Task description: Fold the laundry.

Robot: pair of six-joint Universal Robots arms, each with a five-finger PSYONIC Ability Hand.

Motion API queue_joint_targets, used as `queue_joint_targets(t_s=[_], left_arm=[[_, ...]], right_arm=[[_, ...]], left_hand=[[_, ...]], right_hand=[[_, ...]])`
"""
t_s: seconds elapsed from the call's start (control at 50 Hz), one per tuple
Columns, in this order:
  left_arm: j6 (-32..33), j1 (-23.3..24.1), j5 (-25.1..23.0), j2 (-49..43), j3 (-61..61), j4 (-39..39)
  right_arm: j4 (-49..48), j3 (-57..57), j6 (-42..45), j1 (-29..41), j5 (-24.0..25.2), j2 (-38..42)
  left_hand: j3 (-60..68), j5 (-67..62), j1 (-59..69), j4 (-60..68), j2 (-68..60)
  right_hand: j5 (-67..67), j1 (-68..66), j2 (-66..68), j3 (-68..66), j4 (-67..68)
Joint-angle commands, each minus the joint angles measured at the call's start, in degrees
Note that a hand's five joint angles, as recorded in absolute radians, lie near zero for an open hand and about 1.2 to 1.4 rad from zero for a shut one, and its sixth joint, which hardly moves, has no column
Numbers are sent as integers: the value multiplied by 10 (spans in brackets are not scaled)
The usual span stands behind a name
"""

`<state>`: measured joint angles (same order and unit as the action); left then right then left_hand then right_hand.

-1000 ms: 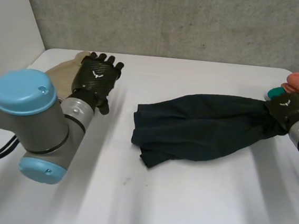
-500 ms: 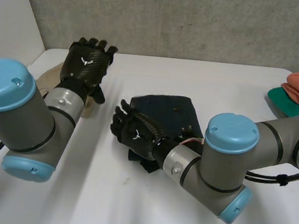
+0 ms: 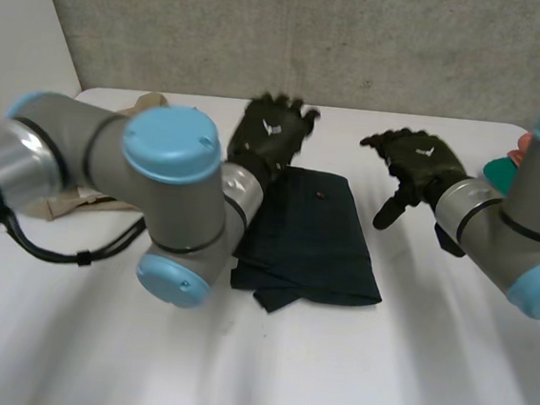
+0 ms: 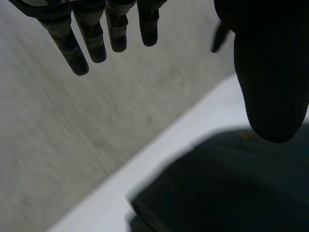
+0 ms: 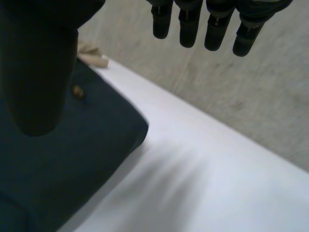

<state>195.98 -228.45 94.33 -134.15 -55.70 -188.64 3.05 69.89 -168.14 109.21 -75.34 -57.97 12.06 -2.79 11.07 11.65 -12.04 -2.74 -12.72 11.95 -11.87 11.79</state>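
1. Leftmost, a beige cloth (image 3: 69,207) lay at the left of the frame, partly behind the left arm, apparently waiting its turn.
2. Next, the left hand (image 3: 269,137) sat at upper centre over the far edge of the dark blue garment (image 3: 319,236). Its fingers were straight and spread and gripped nothing. I judged it was moving above the fold, not in contact with it.
3. Centrally, the garment lay on the white table (image 3: 379,366) as a compact folded rectangle.
4. Rightward, the right hand (image 3: 419,161) hung clear of the cloth, loosely splayed and empty, likely to give room.
5. Half a second earlier the left hand was over the beige cloth at upper left, and the right hand lay at the garment's left edge. A second earlier the garment stretched towards the right edge.
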Motion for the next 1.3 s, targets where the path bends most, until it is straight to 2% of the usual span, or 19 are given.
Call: queue_joint_targets(t_s=[0.02,0.16,0.24,0.38,0.48,0.6,0.64,0.66,0.7,0.72,0.76,0.8,0.84,0.9,1.08,1.18,1.3], left_arm=[[3,-6,5,-58,14,69],[8,-22,32,-80,9,120],[7,-30,34,-82,9,143],[6,-21,30,-64,8,154],[2,-20,25,1,3,153],[0,-30,-44,88,9,135],[-5,-35,-98,107,16,136],[-15,-43,-141,117,23,138],[-30,-52,-187,122,26,143],[-49,-58,-233,129,26,156],[-61,-60,-266,135,27,166],[-78,-66,-325,145,28,185],[-87,-71,-357,149,28,193],[-91,-73,-375,148,23,193],[-91,-68,-374,144,15,192],[-90,-68,-372,144,8,190],[-90,-68,-371,144,4,187]], right_arm=[[13,-44,4,6,45,86],[20,-79,11,6,47,164],[26,-89,17,6,36,172],[28,-90,55,7,24,119],[26,-66,69,7,6,58],[-29,38,90,24,-42,-25],[-72,101,90,43,-55,-46],[-99,149,90,54,-55,-51],[-128,193,90,63,-55,-53],[-163,237,91,70,-54,-56],[-199,273,90,76,-53,-56],[-257,317,90,86,-53,-54],[-304,338,89,100,-54,-47],[-366,344,93,115,-61,-16],[-524,320,145,126,-65,52],[-528,283,163,125,-66,67],[-486,228,167,124,-69,90]], left_hand=[[-3,11,7,1,3],[-2,9,8,3,1],[2,6,12,6,-2],[-8,16,2,-4,8],[-21,28,-11,-16,20],[-17,24,-7,-13,17],[-8,16,2,-4,8],[-7,14,3,-3,7],[-5,12,5,-1,5],[-5,12,5,-1,5],[-5,12,5,-1,5],[-3,11,7,1,3],[2,6,12,6,-2],[2,6,12,6,-2],[0,7,10,4,0],[-2,9,8,3,1],[-2,9,8,3,1]], right_hand=[[27,27,-20,19,-18],[27,27,-20,19,-18],[27,27,-20,19,-18],[27,27,-20,19,-18],[27,27,-20,19,-18],[27,27,-20,19,-18],[27,27,-20,19,-18],[27,27,-20,19,-18],[27,27,-20,19,-18],[27,27,-20,19,-18],[27,27,-20,19,-18],[27,27,-20,19,-18],[27,27,-20,19,-18],[27,27,-20,19,-18],[27,27,-20,19,-18],[27,27,-20,19,-18],[-5,-5,13,-14,15]])
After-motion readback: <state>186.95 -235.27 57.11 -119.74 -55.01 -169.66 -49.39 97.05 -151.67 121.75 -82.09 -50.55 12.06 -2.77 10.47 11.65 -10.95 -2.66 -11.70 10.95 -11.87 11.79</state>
